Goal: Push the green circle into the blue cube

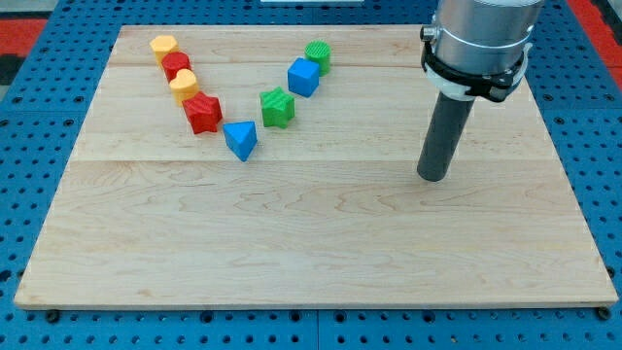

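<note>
The green circle (318, 53) sits near the view's top, touching or almost touching the blue cube (303, 77) just below and left of it. My tip (432, 177) rests on the board at the view's right of centre, well to the right of and below both blocks, touching nothing.
A green star (277, 106) and a blue triangle (240, 139) lie below-left of the cube. At upper left runs a line of a yellow block (162, 46), a red block (176, 65), a yellow block (184, 85) and a red star (203, 113). The wooden board (311, 253) lies on a blue pegboard.
</note>
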